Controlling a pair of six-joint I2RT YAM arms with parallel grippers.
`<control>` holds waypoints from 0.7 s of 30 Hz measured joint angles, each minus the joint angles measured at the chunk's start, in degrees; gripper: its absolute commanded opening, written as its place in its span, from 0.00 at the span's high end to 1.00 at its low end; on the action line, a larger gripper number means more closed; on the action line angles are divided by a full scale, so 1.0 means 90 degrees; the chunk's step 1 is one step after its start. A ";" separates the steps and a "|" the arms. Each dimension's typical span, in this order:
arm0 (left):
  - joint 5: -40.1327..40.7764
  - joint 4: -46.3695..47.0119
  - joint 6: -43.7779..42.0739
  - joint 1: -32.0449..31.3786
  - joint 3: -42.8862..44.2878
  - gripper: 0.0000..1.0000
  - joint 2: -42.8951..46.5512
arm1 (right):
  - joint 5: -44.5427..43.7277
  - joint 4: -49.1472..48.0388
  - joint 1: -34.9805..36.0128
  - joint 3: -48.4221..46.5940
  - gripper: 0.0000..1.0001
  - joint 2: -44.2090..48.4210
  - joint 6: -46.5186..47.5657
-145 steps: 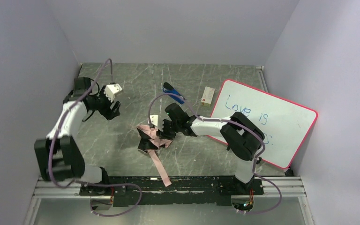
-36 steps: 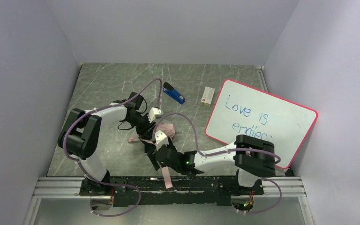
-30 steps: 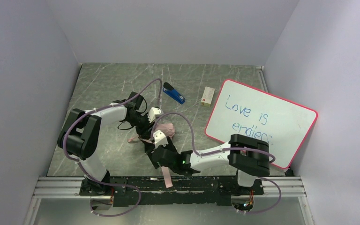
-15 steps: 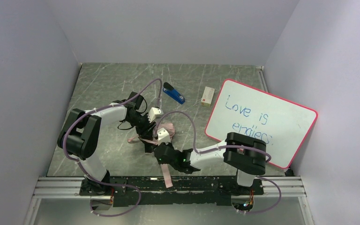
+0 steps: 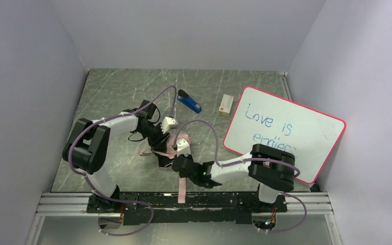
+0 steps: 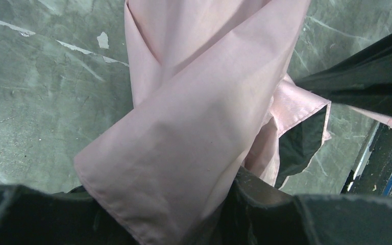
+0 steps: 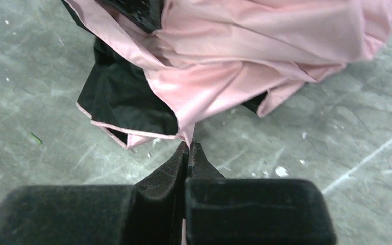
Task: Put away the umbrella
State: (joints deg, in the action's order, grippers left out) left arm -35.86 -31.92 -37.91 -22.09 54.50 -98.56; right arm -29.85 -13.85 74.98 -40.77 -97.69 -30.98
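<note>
The left gripper (image 6: 173, 209) is reaching in from the left and clamping a thick fold of pale pink fabric between its dark fingers (image 6: 296, 214). That fabric belongs to the compact folding umbrella with a pale pink outside and black lining (image 5: 177, 139), which is lying crumpled on the scratched grey-green stone-look tabletop (image 5: 117, 92), near its middle and between the two arms. A flap of the black lining (image 7: 117, 102) is spreading flat on the tabletop beside the pink bundle, and a long pink strap (image 5: 181, 190) is trailing from the bundle toward the near edge. Just to the right, the right gripper (image 7: 188, 148) is clenching tight, its fingertips pressing together on a thin pointed corner of the pink fabric. Farther back and to the right, a small blue-and-black stapler (image 5: 189, 102) and a small white rectangular box (image 5: 226, 104) are sitting near each other. A red-framed whiteboard with blue handwriting (image 5: 283, 132) is leaning at the right side.
</note>
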 measured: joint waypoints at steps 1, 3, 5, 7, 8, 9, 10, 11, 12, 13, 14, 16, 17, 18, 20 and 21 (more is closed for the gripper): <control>0.0002 0.0000 0.0000 0.0000 0.0000 0.95 0.0000 | 0.0010 0.0058 -0.0015 0.0075 1.00 0.0095 -0.0034; 0.0005 0.0005 0.0002 0.0002 0.0000 0.95 0.0000 | 0.0083 0.0189 -0.0051 0.0226 1.00 0.0296 -0.0121; 0.0005 0.0007 0.0010 0.0022 0.0005 0.94 0.0000 | 0.0168 0.0313 -0.0090 0.0338 1.00 0.0461 -0.0202; 0.0019 0.0012 0.0029 0.0058 0.0022 0.94 -0.0002 | 0.0248 0.0457 -0.0151 0.0423 1.00 0.0612 -0.0291; 0.0032 0.0017 0.0034 0.0080 0.0027 0.94 -0.0002 | 0.0262 0.0532 -0.0168 0.0444 1.00 0.0668 -0.0330; 0.0046 0.0019 0.0036 0.0100 0.0032 0.94 -0.0005 | 0.0270 0.0610 -0.0180 0.0469 1.00 0.0729 -0.0374; 0.0058 0.0019 0.0041 0.0112 0.0041 0.94 -0.0007 | 0.0270 0.0707 -0.0185 0.0503 1.00 0.0799 -0.0423; 0.0073 0.0019 0.0046 0.0121 0.0046 0.95 -0.0015 | 0.0267 0.0787 -0.0187 0.0529 1.00 0.0862 -0.0454; 0.0080 0.0019 0.0049 0.0121 0.0049 0.95 -0.0015 | 0.0270 0.0899 -0.0192 0.0566 1.00 0.0950 -0.0493; 0.0095 0.0019 0.0049 0.0121 0.0051 0.95 -0.0015 | 0.0272 0.0996 -0.0197 0.0612 1.00 0.1049 -0.0527; 0.0102 0.0022 0.0049 0.0121 0.0051 0.95 -0.0015 | 0.0287 0.1095 -0.0204 0.0653 1.00 0.1161 -0.0556; 0.0121 0.0032 0.0051 0.0124 0.0051 0.95 -0.0015 | 0.0367 0.1285 -0.0211 0.0702 1.00 0.1355 -0.0588; 0.0138 0.0039 0.0056 0.0126 0.0053 0.95 -0.0015 | 0.0435 0.1362 -0.0211 0.0721 1.00 0.1445 -0.0597; 0.0151 0.0049 0.0068 0.0131 0.0053 0.95 -0.0015 | 0.0542 0.1433 -0.0211 0.0755 1.00 0.1554 -0.0605; 0.0180 0.0073 0.0117 0.0143 0.0058 0.95 -0.0015 | 0.0784 0.1513 -0.0211 0.0845 1.00 0.1775 -0.0627; 0.0202 0.0090 0.0148 0.0148 0.0058 0.95 -0.0015 | 0.0947 0.1525 -0.0211 0.0896 1.00 0.1877 -0.0634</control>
State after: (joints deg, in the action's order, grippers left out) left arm -34.04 -31.11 -36.58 -20.75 55.02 -98.70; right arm -21.32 -0.12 73.08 -32.71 -80.79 -36.69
